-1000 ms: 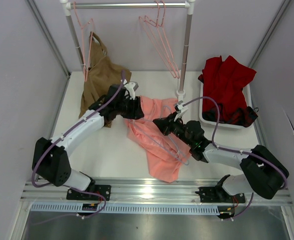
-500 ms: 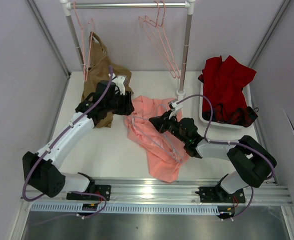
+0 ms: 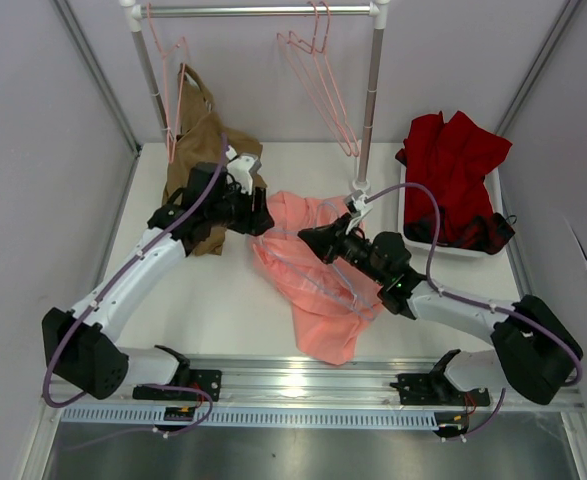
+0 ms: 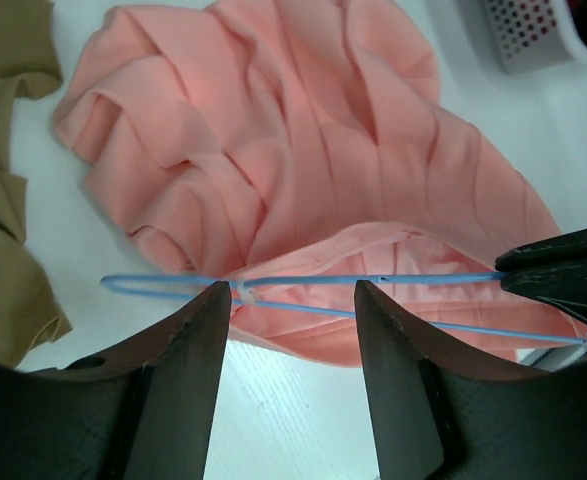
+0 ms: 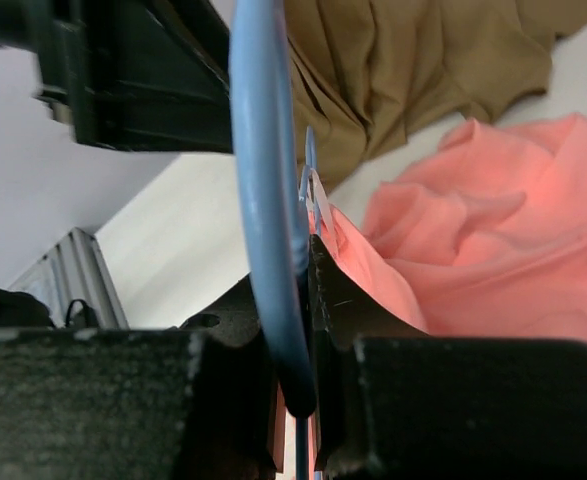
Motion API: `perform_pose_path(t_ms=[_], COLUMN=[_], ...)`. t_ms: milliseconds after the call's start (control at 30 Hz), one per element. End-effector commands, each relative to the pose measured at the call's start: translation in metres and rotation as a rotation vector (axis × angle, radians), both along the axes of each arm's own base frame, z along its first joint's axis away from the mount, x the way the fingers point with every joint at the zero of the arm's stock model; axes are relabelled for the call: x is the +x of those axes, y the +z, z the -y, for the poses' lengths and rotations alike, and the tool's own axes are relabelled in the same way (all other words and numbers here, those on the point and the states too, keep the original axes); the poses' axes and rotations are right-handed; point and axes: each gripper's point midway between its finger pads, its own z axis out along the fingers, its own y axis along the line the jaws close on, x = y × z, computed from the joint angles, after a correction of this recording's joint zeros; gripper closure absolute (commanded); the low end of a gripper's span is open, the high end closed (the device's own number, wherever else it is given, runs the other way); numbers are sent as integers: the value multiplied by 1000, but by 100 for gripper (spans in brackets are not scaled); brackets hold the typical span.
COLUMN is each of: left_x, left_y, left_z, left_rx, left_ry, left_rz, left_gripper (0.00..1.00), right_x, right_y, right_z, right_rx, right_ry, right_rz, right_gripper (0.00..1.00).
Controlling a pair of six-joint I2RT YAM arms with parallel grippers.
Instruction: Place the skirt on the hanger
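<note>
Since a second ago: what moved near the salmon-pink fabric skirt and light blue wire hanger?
Left gripper drew back slightly left, toward the tan-brown garment, open. Right gripper crept up-left, still shut on the light blue wire hanger. Salmon-pink skirt stayed put.

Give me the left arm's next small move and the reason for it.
Probably lower the open left gripper and pinch the skirt edge lying beside the hanger wire. The right gripper is clamped on the hanger, and the fabric covers only part of it.
</note>
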Motion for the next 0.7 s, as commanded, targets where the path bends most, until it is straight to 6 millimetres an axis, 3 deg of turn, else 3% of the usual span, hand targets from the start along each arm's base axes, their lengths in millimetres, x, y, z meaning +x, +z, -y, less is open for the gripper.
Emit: perform_pose_path(t_ms=[0, 100, 133, 200, 233, 267, 367, 400, 500, 667], left_x=[-3, -19, -21, -33, -35, -38, -49, -57, -75, -79], left_y=[62, 103, 118, 150, 155, 176, 192, 196, 212, 217], left_z=[20, 34, 36, 38, 39, 38, 41, 45, 47, 45], left_rx=[-92, -173, -192, -226, -226, -231, -227, -242, -258, -196], left_ry=[-173, -300, -317, -372, -385, -395, -472, -519, -601, -665], left_rz=[201, 296, 345, 431, 441, 485, 513, 520, 560, 544], left_gripper=[41, 42, 41, 40, 40, 39, 39, 39, 37, 37], right_x=[-14, -20, -23, -26, -28, -28, -30, -32, -37, -45], right_y=[69, 100, 100, 127, 129, 148, 164, 181, 199, 225], right_z=[3, 7, 5, 7, 6, 7, 6, 8, 8, 11], right_rx=[97, 119, 99, 113, 99, 115, 89, 104, 102, 118], right_ry=[53, 76, 96, 104, 118, 119, 132, 135, 168, 241], right_rz=[115, 145, 137, 178, 175, 203, 216, 241, 262, 279], right_gripper=[100, 100, 100, 100, 100, 100, 100, 100, 100, 100])
